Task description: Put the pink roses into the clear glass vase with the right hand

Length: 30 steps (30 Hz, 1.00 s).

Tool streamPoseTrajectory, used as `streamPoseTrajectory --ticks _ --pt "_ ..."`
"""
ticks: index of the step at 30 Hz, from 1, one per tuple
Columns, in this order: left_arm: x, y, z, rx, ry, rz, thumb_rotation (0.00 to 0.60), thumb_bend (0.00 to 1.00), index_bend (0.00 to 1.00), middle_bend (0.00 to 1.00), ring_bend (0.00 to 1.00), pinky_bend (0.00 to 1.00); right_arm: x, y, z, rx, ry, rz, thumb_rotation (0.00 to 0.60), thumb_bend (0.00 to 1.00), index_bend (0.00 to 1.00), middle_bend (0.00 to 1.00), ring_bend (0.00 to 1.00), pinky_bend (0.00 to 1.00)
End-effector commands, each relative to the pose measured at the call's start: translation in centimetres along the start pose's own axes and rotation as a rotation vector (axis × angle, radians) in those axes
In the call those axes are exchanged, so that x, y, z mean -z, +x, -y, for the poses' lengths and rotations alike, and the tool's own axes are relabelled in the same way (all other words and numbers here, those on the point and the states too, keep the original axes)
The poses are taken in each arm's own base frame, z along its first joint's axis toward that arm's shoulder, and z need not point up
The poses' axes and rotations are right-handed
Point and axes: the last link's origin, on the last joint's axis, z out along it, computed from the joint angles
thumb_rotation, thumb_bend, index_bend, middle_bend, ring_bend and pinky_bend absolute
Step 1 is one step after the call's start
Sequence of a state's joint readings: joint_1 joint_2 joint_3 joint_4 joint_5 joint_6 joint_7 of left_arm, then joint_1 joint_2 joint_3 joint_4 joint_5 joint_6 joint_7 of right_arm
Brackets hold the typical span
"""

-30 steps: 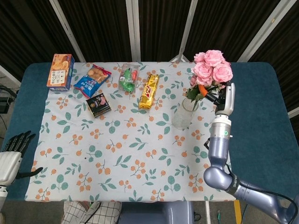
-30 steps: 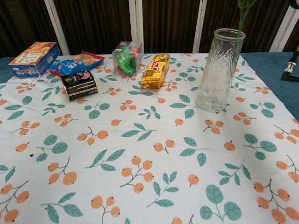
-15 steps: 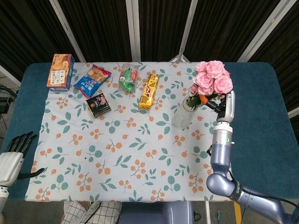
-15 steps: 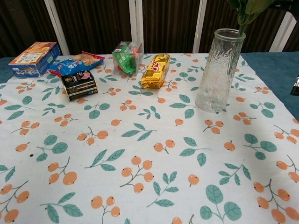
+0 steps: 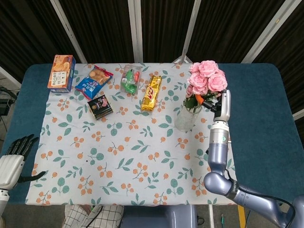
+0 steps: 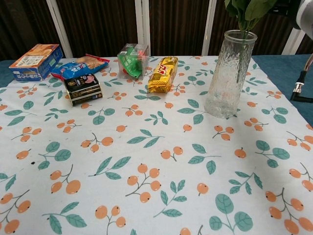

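Observation:
The pink roses [image 5: 205,78] stand above the clear glass vase [image 5: 186,118] on the right side of the patterned cloth. My right hand [image 5: 212,101] grips the bunch by its stems just under the blooms, right of the vase mouth. In the chest view the green leaves [image 6: 243,10] sit over the rim of the vase [image 6: 229,73] and stems show inside the glass. The blooms are cut off above that view. My left hand [image 5: 16,147] hangs above the table at the near left, fingers apart and holding nothing.
Along the far edge lie an orange-and-blue box [image 5: 61,72], a blue snack bag [image 5: 94,81], a black packet [image 5: 100,106], a clear pack with green contents [image 5: 130,79] and a yellow packet [image 5: 151,92]. The blue table edge [image 5: 266,118] runs right of the vase.
My right hand has carried the roses left and down. Their leaves and stems have dropped from above the vase into its mouth. The left hand has stayed put.

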<state>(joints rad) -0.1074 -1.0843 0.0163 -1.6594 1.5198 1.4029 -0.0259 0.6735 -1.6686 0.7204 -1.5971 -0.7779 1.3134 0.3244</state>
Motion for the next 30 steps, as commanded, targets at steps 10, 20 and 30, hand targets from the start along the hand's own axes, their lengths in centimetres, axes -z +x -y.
streamPoseTrajectory --ticks 10,20,30 --pt "-0.1 0.0 0.0 0.001 -0.001 0.005 0.600 0.00 0.00 0.00 0.00 0.00 -0.2 0.5 -1.1 0.005 -0.022 -0.013 0.600 0.29 0.40 0.47 0.49 0.31" --pt "0.0 0.0 -0.1 -0.001 0.000 0.005 0.600 0.00 0.00 0.00 0.00 0.00 0.6 0.0 -1.6 0.052 -0.051 0.051 0.600 0.29 0.11 0.25 0.23 0.22" --pt "0.1 -0.1 -0.1 -0.003 -0.003 0.008 0.600 0.00 0.00 0.00 0.00 0.00 1.7 1.1 -1.5 0.074 -0.062 0.052 0.600 0.29 0.00 0.11 0.11 0.13"
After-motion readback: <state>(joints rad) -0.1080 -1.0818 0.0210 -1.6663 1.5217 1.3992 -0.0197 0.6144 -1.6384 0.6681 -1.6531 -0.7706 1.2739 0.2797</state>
